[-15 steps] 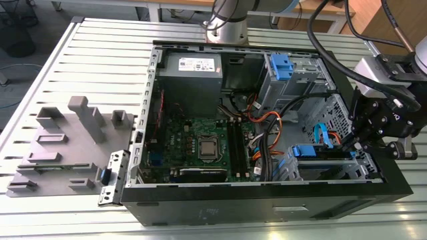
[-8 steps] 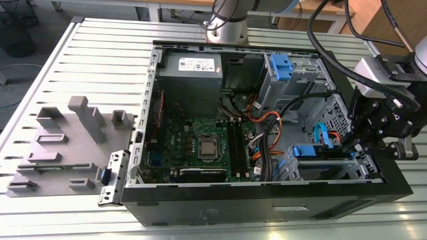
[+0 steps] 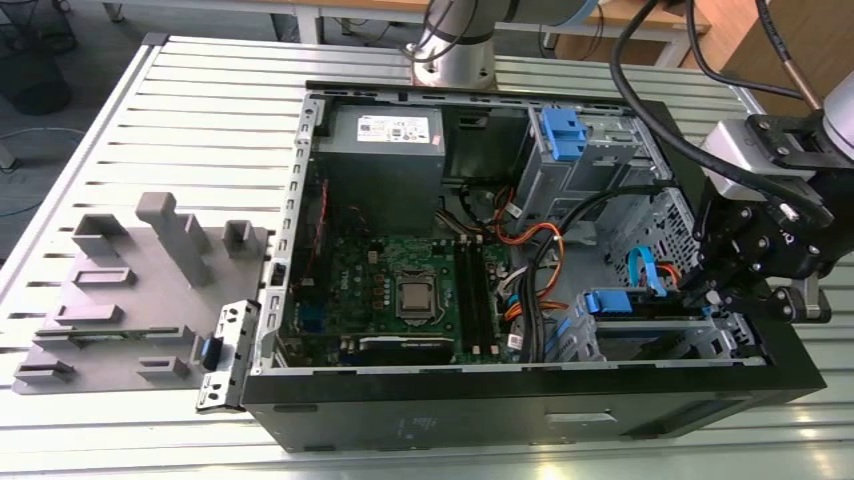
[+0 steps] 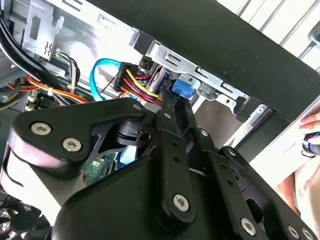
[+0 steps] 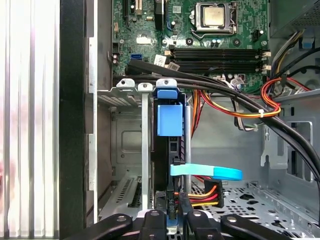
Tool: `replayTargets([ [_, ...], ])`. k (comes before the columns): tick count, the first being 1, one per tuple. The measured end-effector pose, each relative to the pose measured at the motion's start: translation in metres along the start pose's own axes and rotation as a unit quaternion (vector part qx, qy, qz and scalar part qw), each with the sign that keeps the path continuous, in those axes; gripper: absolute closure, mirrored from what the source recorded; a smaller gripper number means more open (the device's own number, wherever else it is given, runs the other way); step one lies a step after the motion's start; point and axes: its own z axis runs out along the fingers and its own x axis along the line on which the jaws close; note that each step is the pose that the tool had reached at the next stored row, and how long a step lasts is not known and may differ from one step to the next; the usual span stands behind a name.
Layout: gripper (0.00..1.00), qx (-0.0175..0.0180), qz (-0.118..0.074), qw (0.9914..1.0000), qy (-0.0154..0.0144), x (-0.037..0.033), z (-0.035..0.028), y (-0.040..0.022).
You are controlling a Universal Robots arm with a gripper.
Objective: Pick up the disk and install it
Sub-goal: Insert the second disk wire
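As the disk (image 5: 170, 120) stands slotted, pincer (image 5: 171, 221) at its end

Strong, even light comes from overhead in the exterior view. The white slatted table (image 3: 174, 110) is bright, with glare along its ribs nearest the camera, and the shadows under the grey fixture (image 3: 134, 300) are short and soft. Inside the computer case (image 3: 310, 200) it is dimmer, and the wall beside the power supply (image 3: 384, 135) shades the floor below it. In the first wrist view the strip of table is blown out nearly to white, while the motherboard (image 5: 200, 45) is evenly lit and clear. My gripper (image 5: 170, 222) reads as a dark mass in both wrist views. In the second wrist view its black links sit close to the lens, soft, with a pale sheen, and the slats beyond the case rim are overexposed.
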Motion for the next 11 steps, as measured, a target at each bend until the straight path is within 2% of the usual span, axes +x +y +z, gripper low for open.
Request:
replayTargets([
  [11,0.78,0.0,0.0,1.0,0.0005,0.0001,0.0003,0.0],
])
